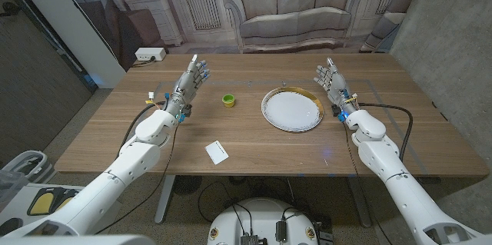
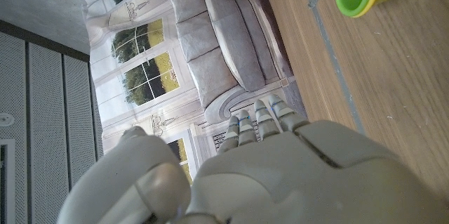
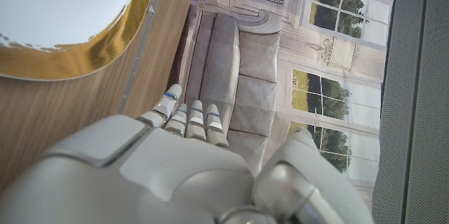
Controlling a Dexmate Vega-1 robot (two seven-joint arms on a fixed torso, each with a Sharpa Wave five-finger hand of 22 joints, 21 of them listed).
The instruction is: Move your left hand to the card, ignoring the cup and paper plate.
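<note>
One small white card (image 1: 217,152), blank-faced, lying flat on table (image 1: 254,145)

The card (image 1: 217,152) is a small white rectangle lying flat on the wooden surface (image 1: 254,149), turned slightly askew to the surface's edges. It sits close to the near edge, left of the middle of that edge, with bare wood all around it and nothing touching it. Any printing on its face is too small to read.

Both arms are stretched forward over the surface; the left hand (image 1: 189,81) and right hand (image 1: 332,81) are held empty, fingers (image 1: 198,65) extended.
</note>
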